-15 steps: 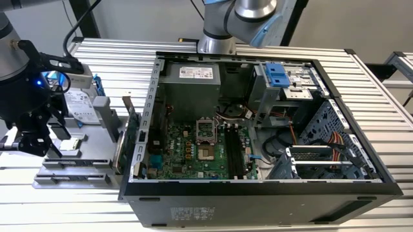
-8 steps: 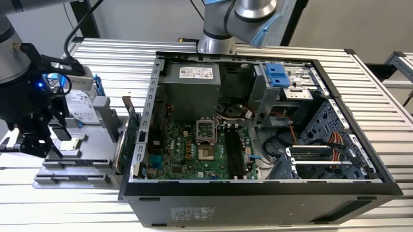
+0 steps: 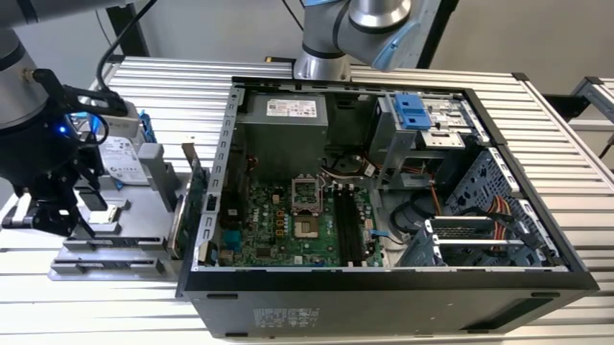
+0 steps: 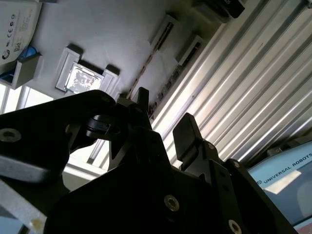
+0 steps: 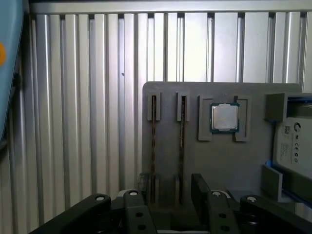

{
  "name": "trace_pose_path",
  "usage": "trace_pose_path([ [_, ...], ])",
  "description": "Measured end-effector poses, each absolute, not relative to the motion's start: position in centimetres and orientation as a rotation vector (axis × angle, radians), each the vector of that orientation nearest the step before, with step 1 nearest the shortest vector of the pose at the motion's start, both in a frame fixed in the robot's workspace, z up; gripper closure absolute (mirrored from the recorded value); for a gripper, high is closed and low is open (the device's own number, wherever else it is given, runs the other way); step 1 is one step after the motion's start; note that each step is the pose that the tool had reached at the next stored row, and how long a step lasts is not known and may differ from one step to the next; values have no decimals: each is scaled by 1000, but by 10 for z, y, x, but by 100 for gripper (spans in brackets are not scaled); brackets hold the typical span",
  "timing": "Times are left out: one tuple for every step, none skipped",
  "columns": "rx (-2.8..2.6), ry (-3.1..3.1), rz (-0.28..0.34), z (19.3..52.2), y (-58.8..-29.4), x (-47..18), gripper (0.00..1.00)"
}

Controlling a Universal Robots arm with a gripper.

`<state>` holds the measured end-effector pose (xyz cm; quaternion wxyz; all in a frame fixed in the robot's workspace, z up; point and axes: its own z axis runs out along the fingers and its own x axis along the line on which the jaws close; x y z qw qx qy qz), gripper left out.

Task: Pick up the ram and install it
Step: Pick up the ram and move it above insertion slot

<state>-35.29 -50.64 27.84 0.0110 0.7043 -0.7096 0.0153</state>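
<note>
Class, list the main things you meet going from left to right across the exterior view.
First the gripper, then hard drive, expansion card, motherboard, drive cage.

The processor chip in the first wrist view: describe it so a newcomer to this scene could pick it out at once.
Find the grey holder plate on the ribbed metal table. Beside its two narrow slots sits the processor chip: square, flat and silvery with a green rim, unlike the thin ram sticks standing on edge.
</note>
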Motion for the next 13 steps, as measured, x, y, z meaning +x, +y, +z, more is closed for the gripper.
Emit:
trace_pose_path([
  [2197, -2214, 48, 278, -506, -353, 0],
  [2197, -2214, 48, 278, -506, -353, 0],
  [2197, -2214, 48, 277, -506, -353, 0],
  [2198, -2214, 48, 277, -506, -354, 0],
  [2198, -2214, 48, 276, -506, -354, 0],
  [2198, -2214, 48, 276, -506, -354, 0],
  [2198, -2214, 48, 276, -506, -355, 0],
  [2198, -2214, 48, 275, -506, -355, 0],
  [2198, -2214, 48, 275, -506, -356, 0],
  [2198, -2214, 48, 275, -506, -356, 0],
  [2198, -2214, 48, 275, -506, -356, 0],
  [2197, -2214, 48, 274, -506, -356, 0],
  [2198, -2214, 48, 274, -506, -356, 0],
])
